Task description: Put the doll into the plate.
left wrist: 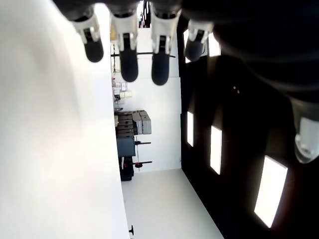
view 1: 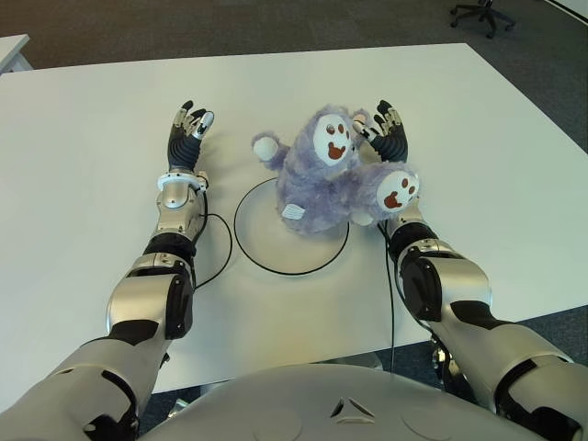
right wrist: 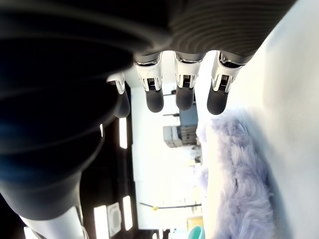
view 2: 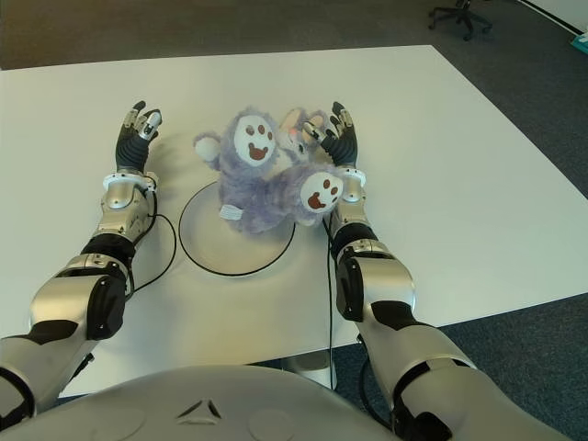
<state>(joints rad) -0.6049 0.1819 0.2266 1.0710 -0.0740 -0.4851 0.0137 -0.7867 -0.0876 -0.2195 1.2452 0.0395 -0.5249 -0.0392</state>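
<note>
Black rubber-tipped fingers [right wrist: 184,95] of the right hand [view 1: 390,134] are stretched out straight and spread, palm turned inward, holding nothing; in the right wrist view the fingertips stand clear of the fur just beside them. That hand sits on the right side of the fluffy lilac plush doll with white paw pads and brown toe marks [view 1: 333,179], close against it; whether palm and fur touch cannot be told. The doll lies tumbled with two soles turned up toward the camera, its body over the far right part of the flat white round plate with a thin black rim [view 1: 266,237], and one foot hanging past the rim toward the right wrist. A small white tag shows at its lower edge.

Across the plate, the left hand [view 1: 187,136] is on the left side of it, apart from the doll, its fingers [left wrist: 129,63] likewise extended and empty. Both forearms reach out over the plain white table [view 1: 83,165]. A black office chair [view 1: 482,13] stands on dark carpet beyond the table's far right corner.
</note>
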